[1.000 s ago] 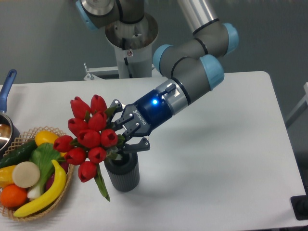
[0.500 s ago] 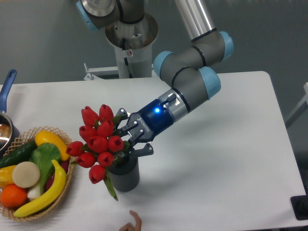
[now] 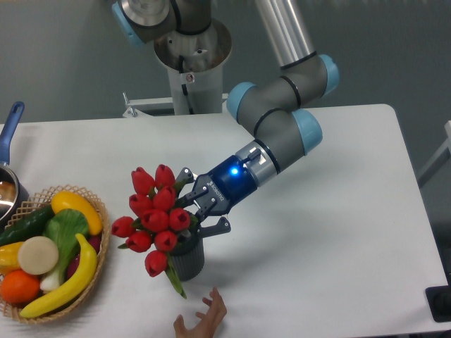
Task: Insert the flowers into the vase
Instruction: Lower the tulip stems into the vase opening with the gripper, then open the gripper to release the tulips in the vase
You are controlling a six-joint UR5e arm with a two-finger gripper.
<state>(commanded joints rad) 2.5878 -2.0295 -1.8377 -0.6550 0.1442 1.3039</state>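
A bunch of red tulip flowers (image 3: pixel 155 215) with green stems hangs tilted to the left over the mouth of the small dark grey ribbed vase (image 3: pixel 188 259). My gripper (image 3: pixel 196 210) reaches in from the right and is shut on the stems just above the vase's rim. The buds hide most of the vase's mouth, and one leaf (image 3: pixel 174 282) trails down its left side. Whether the stem ends sit inside the vase I cannot tell.
A wicker basket (image 3: pixel 99 262) with a banana, an orange and vegetables stands at the front left. A pot with a blue handle (image 3: pixel 11 127) is at the left edge. A human hand (image 3: pixel 203 320) reaches up from the front edge. The silver robot pedestal (image 3: pixel 192 60) stands behind.
My gripper has moved right and downward with the flowers, bringing them lower over the vase. A human hand has come up from the table's front edge.
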